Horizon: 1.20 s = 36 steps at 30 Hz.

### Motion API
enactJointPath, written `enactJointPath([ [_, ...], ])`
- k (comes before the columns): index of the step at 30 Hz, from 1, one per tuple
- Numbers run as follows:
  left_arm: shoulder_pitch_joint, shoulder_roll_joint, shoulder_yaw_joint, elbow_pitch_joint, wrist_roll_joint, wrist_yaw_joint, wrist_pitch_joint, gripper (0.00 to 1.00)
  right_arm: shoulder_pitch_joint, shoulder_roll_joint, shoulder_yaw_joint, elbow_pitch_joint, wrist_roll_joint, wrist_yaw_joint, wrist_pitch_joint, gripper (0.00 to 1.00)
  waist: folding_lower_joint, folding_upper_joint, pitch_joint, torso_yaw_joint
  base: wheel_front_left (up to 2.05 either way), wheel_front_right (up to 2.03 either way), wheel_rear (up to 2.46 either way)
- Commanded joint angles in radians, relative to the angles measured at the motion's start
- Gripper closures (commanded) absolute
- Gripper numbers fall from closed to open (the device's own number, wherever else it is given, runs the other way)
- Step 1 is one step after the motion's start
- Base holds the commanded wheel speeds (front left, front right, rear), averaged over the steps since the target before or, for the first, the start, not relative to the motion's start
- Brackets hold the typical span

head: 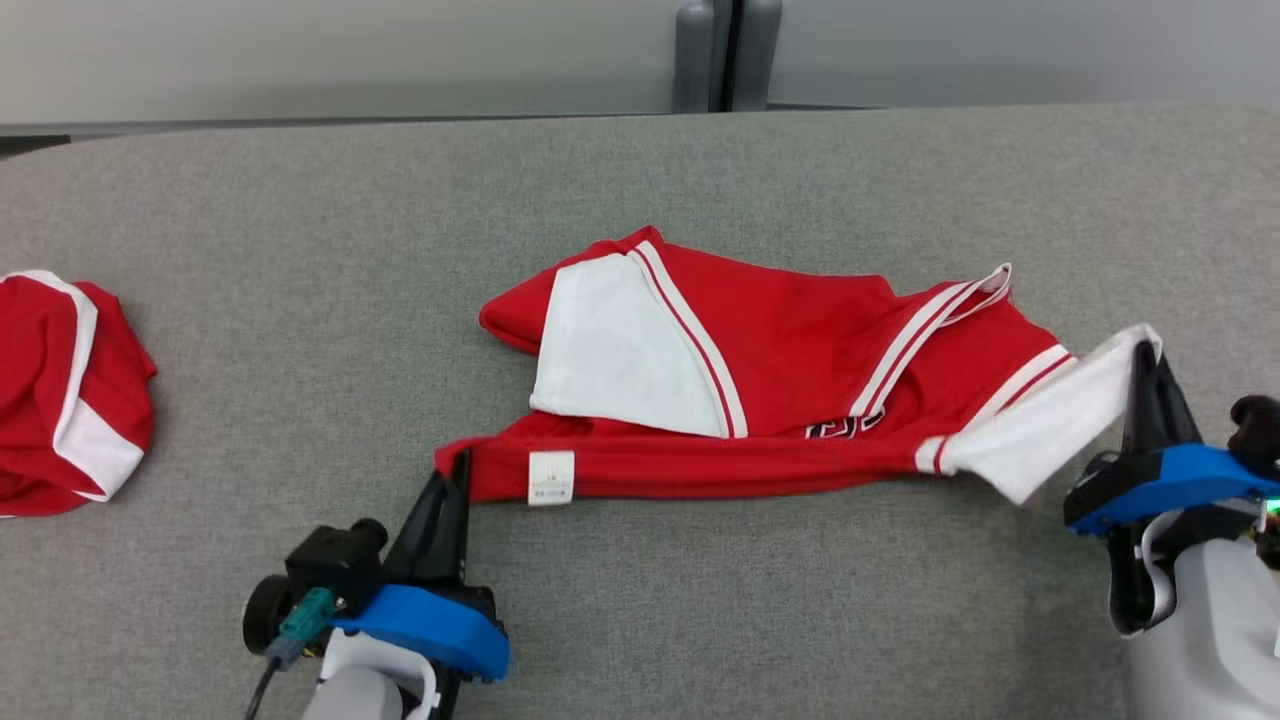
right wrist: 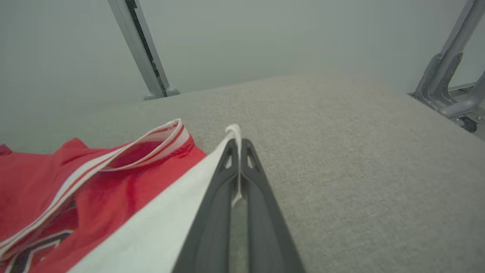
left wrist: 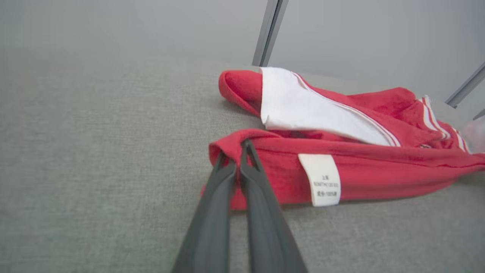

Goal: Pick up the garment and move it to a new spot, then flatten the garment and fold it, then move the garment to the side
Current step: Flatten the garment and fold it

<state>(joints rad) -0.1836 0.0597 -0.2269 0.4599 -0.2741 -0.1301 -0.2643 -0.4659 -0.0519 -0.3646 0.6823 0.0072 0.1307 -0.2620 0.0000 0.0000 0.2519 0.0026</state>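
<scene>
1. Head view: red garment point(head: 800, 350) with white panels and striped trim, spread across the middle of the table point(head: 300, 250), bunched and folded over on itself toward the far side, near edge drawn into a straight band.
2. Care label point(head: 551, 477) on that band, just beside its left-hand corner; probably a hem, turned outward.
3. Left end effector point(head: 455, 475) clamped on the red corner of that band; in the left wrist view, fingers together, a fold of red cloth pinched at the tips.
4. Right end effector point(head: 1145, 365) clamped on the white end at the opposite side; in the right wrist view, white edge sandwiched between the closed fingers, that end raised a little off the table.
5. Likely reason for the two-ended hold: tension along one edge, for a flat hang or drag rather than a heap. Seemingly ready for the lift to a new spot; flattening and folding not yet done.
6. Further out: a second red-and-white garment point(head: 70, 390) heaped at the table's left edge, well apart, best kept out of the path.
</scene>
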Motion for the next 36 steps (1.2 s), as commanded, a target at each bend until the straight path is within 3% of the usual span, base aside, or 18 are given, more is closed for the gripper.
enactJointPath([
  [1,-0.017,0.002,0.016,-0.026,-0.002,-0.001,0.000,1.00,0.006,-0.002,0.013,-0.035,0.039,0.000,-0.004,1.00,0.0000,0.0000,-0.020,-0.013,0.00,0.00,0.00],
  [4,-0.051,0.019,0.061,-0.143,0.000,-0.001,-0.001,1.00,-0.016,-0.002,0.068,-0.178,0.206,0.000,-0.004,1.00,0.0000,0.0000,-0.076,-0.031,0.00,0.00,0.00],
  [9,-0.134,0.074,0.128,-0.283,-0.001,-0.001,-0.001,1.00,-0.070,-0.035,0.125,-0.345,0.358,0.000,-0.005,1.00,0.0000,0.0000,-0.159,-0.053,0.00,0.00,0.00],
  [19,-0.328,0.206,0.207,-0.441,0.034,-0.001,-0.001,1.00,-0.226,-0.130,0.240,-0.518,0.466,0.000,-0.004,1.00,0.0000,0.0000,-0.256,-0.068,0.00,0.00,0.00],
  [26,-0.474,0.253,0.210,-0.436,0.029,0.010,0.077,1.00,-0.361,-0.183,0.266,-0.468,0.459,0.000,0.023,1.00,0.0000,0.0000,-0.212,-0.051,0.00,0.00,0.00],
  [32,-0.588,0.226,0.182,-0.329,0.044,0.037,0.110,1.00,-0.497,-0.188,0.287,-0.333,0.412,0.000,0.033,1.00,0.0000,0.0000,-0.069,-0.031,0.00,0.00,0.00],
  [36,-0.729,0.213,0.162,-0.198,0.092,0.067,0.051,1.00,-0.646,-0.161,0.269,-0.229,0.364,0.000,0.009,1.00,0.0000,0.0000,0.031,-0.028,0.00,0.00,0.00],
])
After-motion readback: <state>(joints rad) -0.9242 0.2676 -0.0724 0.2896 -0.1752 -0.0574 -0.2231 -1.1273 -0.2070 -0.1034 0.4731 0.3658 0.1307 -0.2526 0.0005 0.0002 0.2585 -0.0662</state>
